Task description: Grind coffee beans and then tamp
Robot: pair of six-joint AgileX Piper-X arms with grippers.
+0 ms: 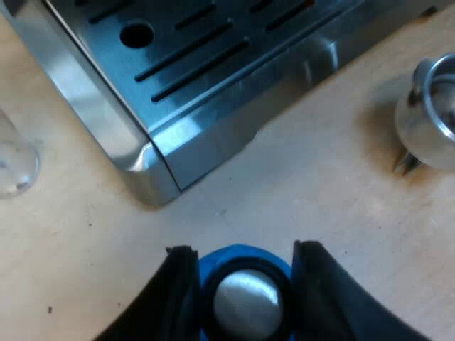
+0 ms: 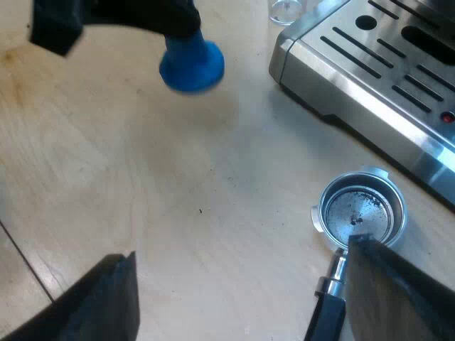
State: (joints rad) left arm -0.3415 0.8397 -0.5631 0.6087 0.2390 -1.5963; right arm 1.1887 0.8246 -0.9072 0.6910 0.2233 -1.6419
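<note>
- The blue tamper [image 1: 245, 298] is clamped between the left gripper's [image 1: 245, 250] fingers, near the espresso machine [image 1: 199, 85]
- The right gripper's [image 2: 242, 249] fingers are spread wide with nothing held
- The holder [image 2: 361, 211] lies loose on the table, at 2 o'clock from the tamper as seen from the left wrist
- The holder looks nearly unfilled, so tamping may be wasted; unheld, it could be tipped or pushed aside
</note>
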